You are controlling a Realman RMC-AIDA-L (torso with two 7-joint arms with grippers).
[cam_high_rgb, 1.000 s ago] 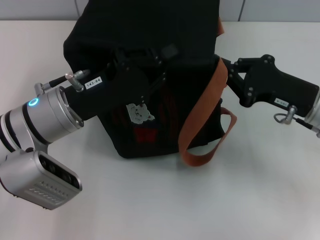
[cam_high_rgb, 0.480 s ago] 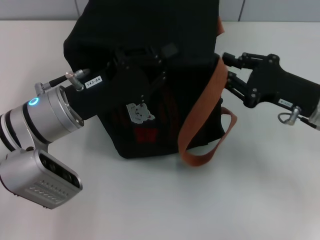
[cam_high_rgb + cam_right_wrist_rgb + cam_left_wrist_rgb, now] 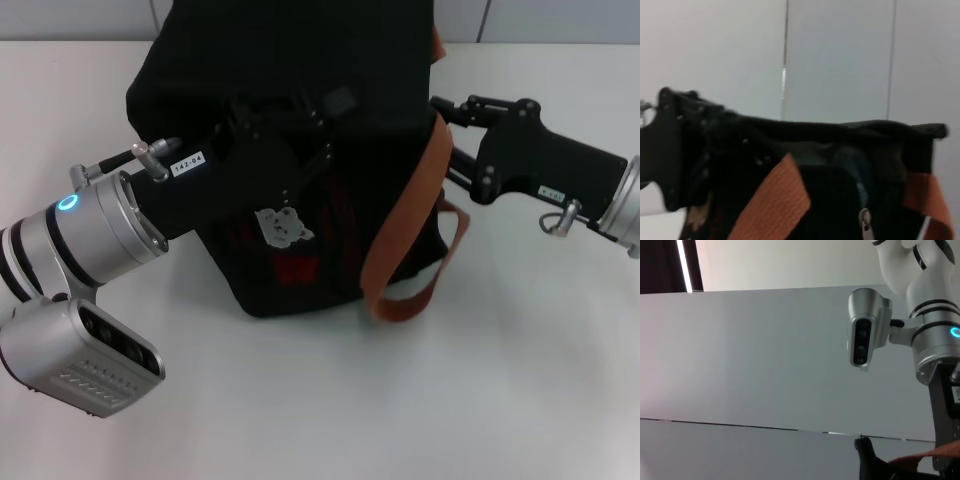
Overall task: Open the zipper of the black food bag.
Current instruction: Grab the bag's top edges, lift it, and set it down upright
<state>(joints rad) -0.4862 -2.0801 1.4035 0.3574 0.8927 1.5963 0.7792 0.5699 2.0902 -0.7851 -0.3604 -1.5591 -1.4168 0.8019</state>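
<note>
head view: grippers flanking black food bag

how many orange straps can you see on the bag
2: one orange strap runs down the black food bag's front and loops onto the table; another peeks out at its far top edge.

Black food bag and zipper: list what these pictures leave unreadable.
- Head view: the zipper line does not show against the black food bag; the bag's top is cut off by the frame edge.
- Head view: the left gripper blends into the dark fabric, so its grip is unclear.
- Right wrist view: a silver pull tab shows, but blurred and partly cut off by the frame edge.
- Left wrist view: only wall, the right arm and a bit of the bag's black edge and orange strap.
</note>
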